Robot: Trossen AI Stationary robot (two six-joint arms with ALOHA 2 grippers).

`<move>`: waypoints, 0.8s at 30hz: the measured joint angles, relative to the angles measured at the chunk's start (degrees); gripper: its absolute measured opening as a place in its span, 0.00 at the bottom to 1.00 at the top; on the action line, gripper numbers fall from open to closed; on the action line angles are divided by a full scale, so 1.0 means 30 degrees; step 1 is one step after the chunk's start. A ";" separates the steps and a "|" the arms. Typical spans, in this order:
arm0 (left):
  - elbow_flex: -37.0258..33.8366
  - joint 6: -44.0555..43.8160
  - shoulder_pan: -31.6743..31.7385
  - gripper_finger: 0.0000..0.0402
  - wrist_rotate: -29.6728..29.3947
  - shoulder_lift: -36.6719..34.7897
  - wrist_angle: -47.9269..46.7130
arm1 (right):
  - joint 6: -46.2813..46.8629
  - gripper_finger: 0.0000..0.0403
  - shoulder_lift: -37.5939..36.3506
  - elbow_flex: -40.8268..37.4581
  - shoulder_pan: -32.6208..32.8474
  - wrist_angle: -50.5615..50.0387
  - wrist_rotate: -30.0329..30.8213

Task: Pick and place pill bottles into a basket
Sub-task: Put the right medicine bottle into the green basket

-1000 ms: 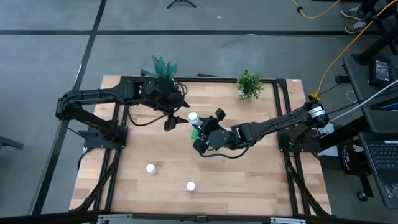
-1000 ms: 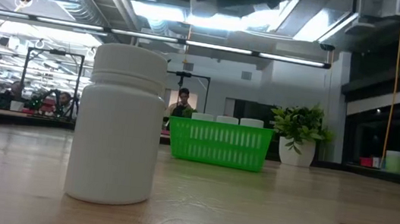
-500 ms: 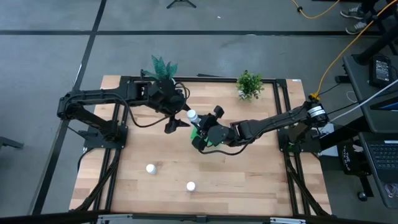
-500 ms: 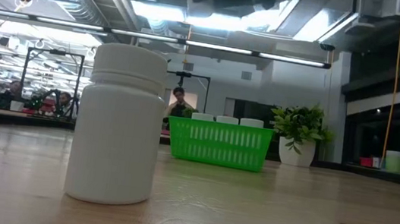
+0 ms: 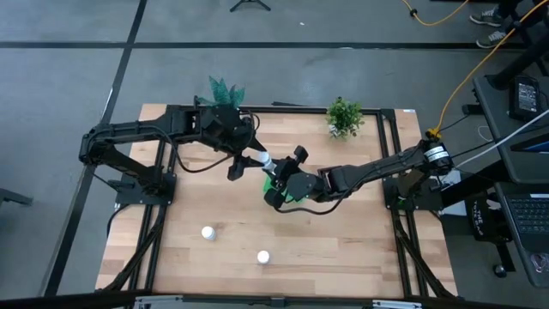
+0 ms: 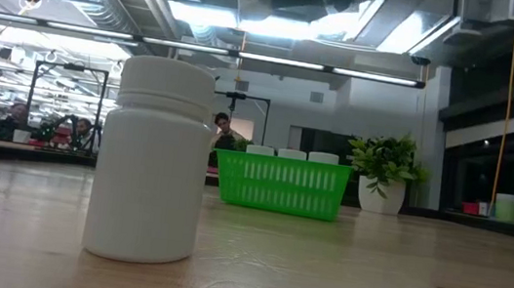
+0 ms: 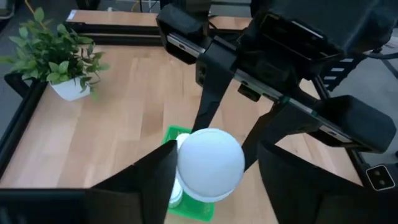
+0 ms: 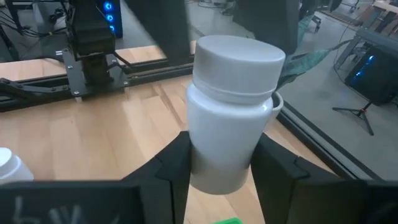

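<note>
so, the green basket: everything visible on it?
The small bright green rectangular plastic basket has low slatted walls and stands flat mid-table. Three white bottle caps show above its rim. From above, the right gripper mostly covers it; the same gripper holds a white pill bottle over it.

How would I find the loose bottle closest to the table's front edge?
Start at the wooden table and look at its half away from the plants and the basket, not where the left end effector and right end effector work. Two white bottles stand alone there; yours is the bottle nearer the edge, on the right arm's side of its neighbour.
</note>
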 joint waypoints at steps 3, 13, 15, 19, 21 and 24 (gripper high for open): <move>0.0012 0.0007 0.0000 0.46 -0.0028 0.0000 -0.0283 | -0.0036 0.34 0.0011 -0.0001 0.0015 -0.0007 -0.0103; 0.0055 0.0351 -0.0139 0.46 0.0062 0.0255 -0.0736 | -0.0085 0.34 0.0044 -0.0036 0.0022 -0.0158 -0.0221; 0.0041 0.0471 -0.0159 0.50 0.0117 0.0283 -0.0808 | -0.0101 0.34 0.0037 -0.0022 0.0022 0.0035 -0.0170; 0.0033 0.0506 -0.0160 0.59 0.0160 0.0284 -0.0835 | -0.0101 0.34 0.0036 -0.0022 0.0007 0.0029 -0.0100; 0.0033 0.0510 -0.0162 0.61 0.0156 0.0284 -0.0822 | -0.0101 0.34 0.0036 -0.0022 0.0007 0.0024 -0.0081; 0.0033 0.0503 -0.0160 0.63 0.0149 0.0284 -0.0815 | -0.0101 0.34 0.0036 -0.0022 -0.0006 0.0022 -0.0081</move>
